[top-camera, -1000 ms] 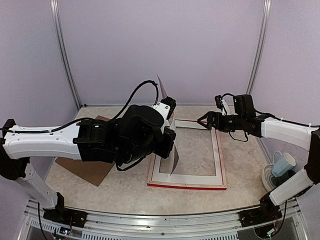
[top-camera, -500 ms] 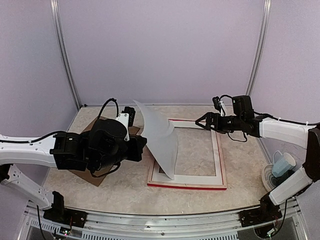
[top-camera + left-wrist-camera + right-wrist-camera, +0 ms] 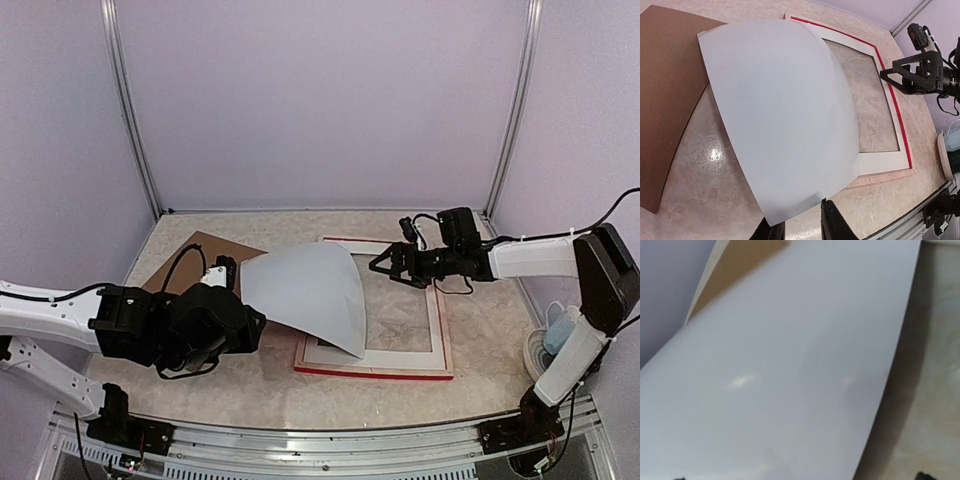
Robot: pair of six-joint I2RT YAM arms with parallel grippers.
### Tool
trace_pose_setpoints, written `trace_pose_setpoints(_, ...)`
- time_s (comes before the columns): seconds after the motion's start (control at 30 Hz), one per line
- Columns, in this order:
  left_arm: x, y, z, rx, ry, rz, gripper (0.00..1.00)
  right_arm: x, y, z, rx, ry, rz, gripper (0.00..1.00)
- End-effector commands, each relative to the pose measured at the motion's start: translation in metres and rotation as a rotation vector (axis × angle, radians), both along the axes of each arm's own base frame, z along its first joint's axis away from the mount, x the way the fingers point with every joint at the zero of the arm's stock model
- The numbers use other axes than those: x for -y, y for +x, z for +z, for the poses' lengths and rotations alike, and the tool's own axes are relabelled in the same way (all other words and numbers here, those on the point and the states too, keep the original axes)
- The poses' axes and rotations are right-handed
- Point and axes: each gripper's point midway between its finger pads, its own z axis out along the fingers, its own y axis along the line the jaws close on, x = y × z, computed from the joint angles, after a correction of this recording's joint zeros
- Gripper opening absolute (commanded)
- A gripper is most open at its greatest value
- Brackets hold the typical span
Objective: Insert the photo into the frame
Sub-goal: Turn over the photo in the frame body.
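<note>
The photo [image 3: 310,290] lies white back up and bowed, its right part over the left side of the frame [image 3: 375,371]. It hides from you that side of the frame and of the white mat [image 3: 380,354]. The brown backing board [image 3: 190,255] lies at the left, one edge under the photo. The photo's near corner is just beside the left gripper [image 3: 800,222], whose jaws stand a little apart over bare table [image 3: 250,380]. The right gripper [image 3: 383,266] hangs wide open near the photo's right edge.
</note>
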Motion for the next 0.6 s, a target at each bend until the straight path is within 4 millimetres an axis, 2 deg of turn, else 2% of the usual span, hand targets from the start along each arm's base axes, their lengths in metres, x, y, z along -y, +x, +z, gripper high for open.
trace_pose_setpoints(0.0,-0.023,-0.004,-0.022,-0.039,0.042,0.079,0.31,-0.022,0.001,-0.008,-0.042,0.058,0.029,0.99)
trace_pose_setpoints(0.1,-0.033,-0.009,-0.027,-0.051,0.044,0.096,0.41,-0.029,0.004,-0.016,-0.068,0.071,0.034,0.99)
trace_pose_setpoints(0.27,-0.047,-0.019,-0.032,-0.065,0.025,0.109,0.68,-0.035,0.012,-0.03,-0.106,0.074,0.031,0.99)
trace_pose_setpoints(0.37,-0.052,-0.023,-0.037,-0.073,0.011,0.115,0.8,-0.038,0.016,-0.036,-0.119,0.073,0.032,0.99)
trace_pose_setpoints(0.5,-0.058,-0.023,-0.037,-0.064,0.006,0.127,0.87,-0.044,0.021,-0.042,-0.136,0.071,0.036,0.97)
trace_pose_setpoints(0.57,-0.06,-0.019,-0.03,-0.033,0.01,0.135,0.88,-0.046,0.024,-0.047,-0.148,0.066,0.035,0.96)
